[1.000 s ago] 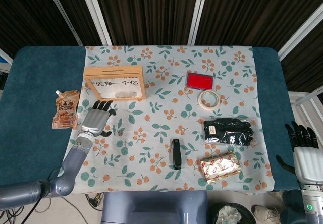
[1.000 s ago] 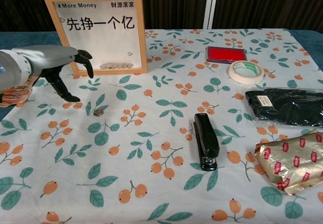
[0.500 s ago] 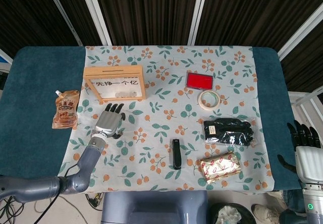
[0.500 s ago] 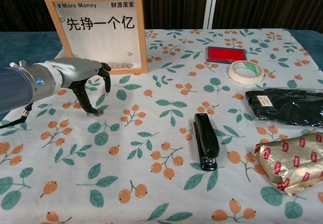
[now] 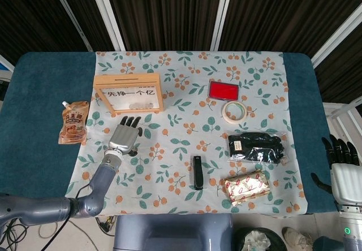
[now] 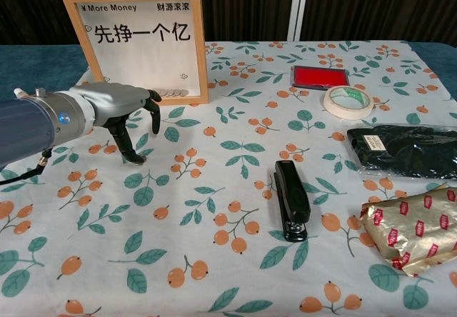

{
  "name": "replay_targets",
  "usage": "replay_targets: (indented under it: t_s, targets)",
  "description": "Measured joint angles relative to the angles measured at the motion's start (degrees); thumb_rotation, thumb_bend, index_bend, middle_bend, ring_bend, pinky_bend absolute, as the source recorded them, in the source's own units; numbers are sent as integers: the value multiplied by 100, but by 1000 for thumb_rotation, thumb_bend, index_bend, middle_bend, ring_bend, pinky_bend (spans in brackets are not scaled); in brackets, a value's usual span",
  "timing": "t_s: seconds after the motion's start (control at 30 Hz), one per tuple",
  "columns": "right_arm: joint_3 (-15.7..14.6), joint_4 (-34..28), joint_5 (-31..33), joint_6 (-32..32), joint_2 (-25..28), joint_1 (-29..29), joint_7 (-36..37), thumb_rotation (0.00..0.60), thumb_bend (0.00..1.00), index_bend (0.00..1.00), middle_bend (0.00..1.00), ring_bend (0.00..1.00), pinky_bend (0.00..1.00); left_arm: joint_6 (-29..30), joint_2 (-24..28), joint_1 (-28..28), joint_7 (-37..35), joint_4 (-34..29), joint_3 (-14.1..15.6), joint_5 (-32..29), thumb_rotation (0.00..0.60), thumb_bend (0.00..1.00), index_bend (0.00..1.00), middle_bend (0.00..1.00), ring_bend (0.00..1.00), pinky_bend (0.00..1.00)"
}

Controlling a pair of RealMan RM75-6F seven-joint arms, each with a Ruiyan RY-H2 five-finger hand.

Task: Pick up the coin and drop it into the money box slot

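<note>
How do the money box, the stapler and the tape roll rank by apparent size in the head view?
1. money box
2. stapler
3. tape roll; close to the stapler, so this order is unsure.

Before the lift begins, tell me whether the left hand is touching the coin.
Yes. In the chest view the left hand has a fingertip down on the coin; the head view shows no coin.

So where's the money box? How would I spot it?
Look at the flowery tablecloth and go to its far left part. The money box stands upright there, just beyond the left hand. It is the only wooden frame, with a white front, big black Chinese writing, "More Money" on top and coins showing at the bottom.
</note>
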Motion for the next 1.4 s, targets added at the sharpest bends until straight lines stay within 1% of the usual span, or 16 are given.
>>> replay_targets:
  t_s: [0.27,0.9,1.4]
  targets:
    - [6,0,23,-15,-23,8,-30,600,299,0,0,0,0,99,-15,-23,56,68,83,-35,600,136,393,0,0,0]
    - [12,-7,62,-49,-51,23,-77,600,300,0,0,0,0,54,-89,-99,25,225,184,-60,600,136,406,0,0,0]
    - [18,-31,95,-67,-53,27,-110,600,300,0,0,0,0,-5,-154,-139,21,290,302,58,600,144,462,0,0,0]
